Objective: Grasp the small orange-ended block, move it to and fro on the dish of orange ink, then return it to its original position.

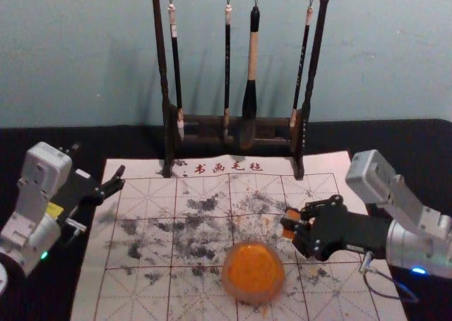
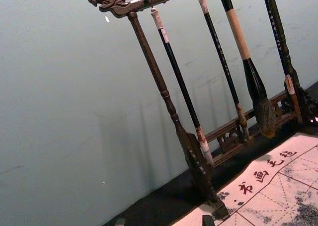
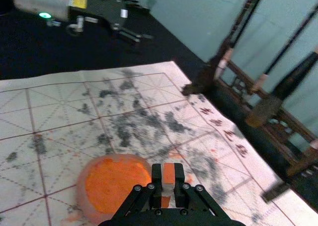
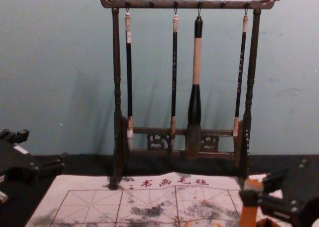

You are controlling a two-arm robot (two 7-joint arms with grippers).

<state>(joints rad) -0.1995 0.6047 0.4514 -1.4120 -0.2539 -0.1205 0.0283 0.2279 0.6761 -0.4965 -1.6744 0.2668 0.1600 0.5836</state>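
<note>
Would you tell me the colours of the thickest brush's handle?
The handle is black, tan, then black from top down, clearest in the chest view.

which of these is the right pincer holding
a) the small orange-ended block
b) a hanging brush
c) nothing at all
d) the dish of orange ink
a, since the small orange-ended block is clamped between the two fingers of the right pincer
</note>
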